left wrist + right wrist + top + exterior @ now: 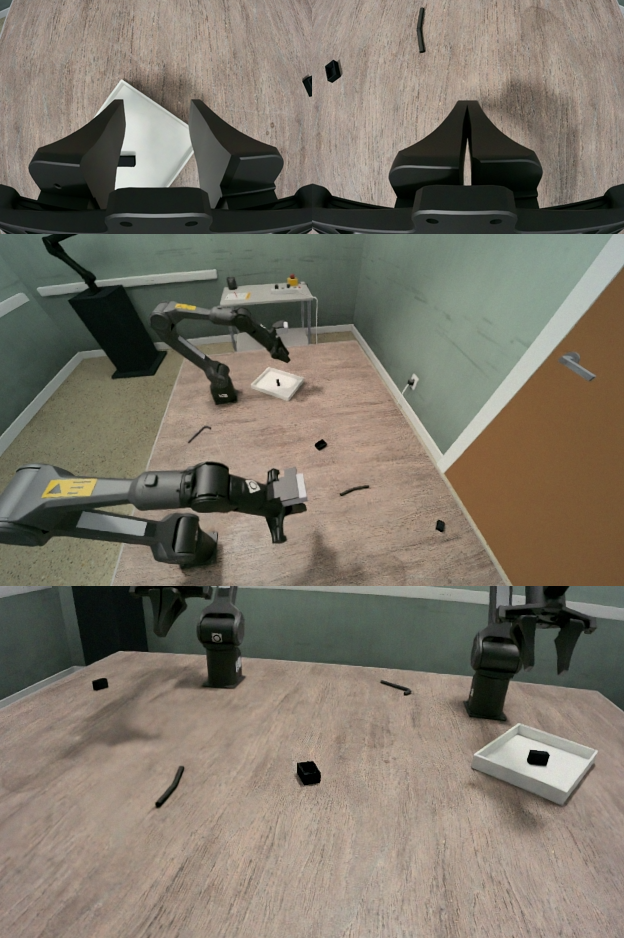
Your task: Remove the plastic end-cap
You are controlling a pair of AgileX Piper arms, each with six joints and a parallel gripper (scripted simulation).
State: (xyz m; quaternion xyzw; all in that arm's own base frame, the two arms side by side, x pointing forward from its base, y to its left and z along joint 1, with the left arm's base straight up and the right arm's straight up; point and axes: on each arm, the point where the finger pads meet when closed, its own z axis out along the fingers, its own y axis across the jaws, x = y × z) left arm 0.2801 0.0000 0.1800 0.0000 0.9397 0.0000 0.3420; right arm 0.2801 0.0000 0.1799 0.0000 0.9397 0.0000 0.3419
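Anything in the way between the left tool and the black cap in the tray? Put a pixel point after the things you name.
Nothing visible stands between the left tool (284,358) (545,670) (157,100) and the cap (278,382) (538,757) (127,161). One finger only hides part of it in the wrist view. It already lies inside the tray (270,393) (520,782) (153,171).

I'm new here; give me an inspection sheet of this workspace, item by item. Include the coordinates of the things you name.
Surface: wood-grain table (280,434) (350,836) (161,45) (468,75).
Job's things: small black piece (278,382) (538,758) (127,161), probably the end-cap, inside the white tray (262,391) (520,780) (154,103).
Clutter: bent black rod (354,490) (170,787) (419,30), hooked tool (199,434) (395,687), two other black pieces.
Left gripper (284,358) (544,670) (157,100): open, empty, above the tray.
Right gripper (468,101): shut, bare.
Cables: white one at the wall socket (413,381); none seen on the table.
Surroundings: green walls, brown door (560,459).
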